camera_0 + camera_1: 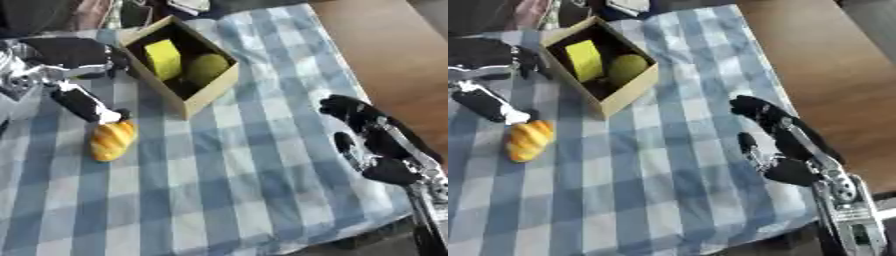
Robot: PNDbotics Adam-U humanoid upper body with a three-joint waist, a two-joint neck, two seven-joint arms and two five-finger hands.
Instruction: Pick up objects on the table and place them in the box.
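L hand (83,102) comes in from upper left, over the blue/white checked cloth (254,165); fingers straight and relaxed, holding nothing, one black finger w/ pale tip pointing down-right, tip at or just above the top end of the bread (113,140); contact can't be told. Bread: orange-yellow, ridged loaf shape, lying flat on cloth at left, just below-left of the box (206,95) and apart from it. Box: tan cardboard, open top, sits askew on the cloth near the far left-centre, corner pointing toward the camera. Inside it: yellow block (164,59) upright at left, green round thing (206,68) right beside it, touching or nearly so. Dark bulk of L arm sits just left of box's far-left wall. Centre of cloth is bare check pattern. R hand (776,132) at right, near the cloth's right edge, idle, well apart from box and bread; fingers partly spread, relaxed, nothing in them. Brown table (394,55) shows beyond the cloth's right edge.
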